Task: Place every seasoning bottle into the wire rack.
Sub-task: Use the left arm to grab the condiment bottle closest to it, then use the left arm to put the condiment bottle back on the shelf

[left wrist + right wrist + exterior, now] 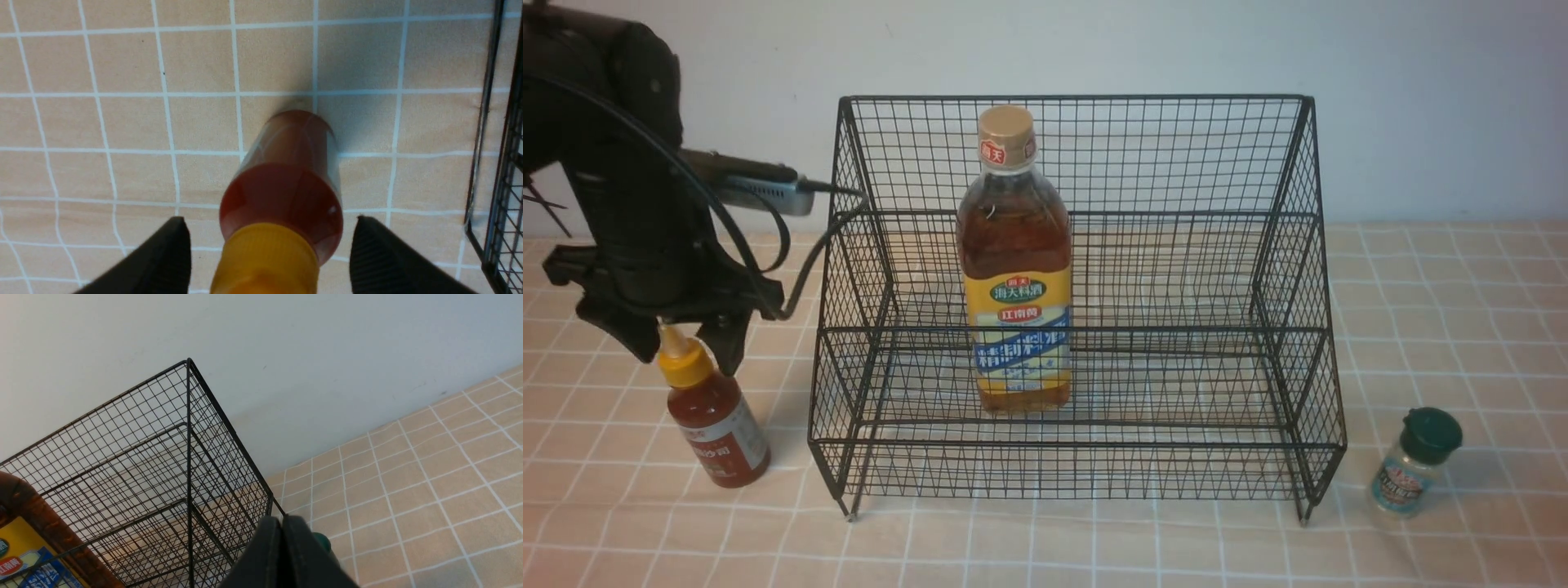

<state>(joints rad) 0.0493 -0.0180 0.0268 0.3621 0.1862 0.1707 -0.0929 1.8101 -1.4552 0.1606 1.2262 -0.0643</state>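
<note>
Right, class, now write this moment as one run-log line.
left gripper: open around yellow-capped red-sauce bottle | right gripper: shut | black wire-mesh rack: holds tan-capped amber bottle

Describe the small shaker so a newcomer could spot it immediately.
Find the big black wire rack standing on the checked cloth. Just outside its right side, near its front end, stands a tiny clear shaker. Its dark green lid sets it apart from the yellow-capped sauce bottle and the tall tan-capped bottle.
</note>
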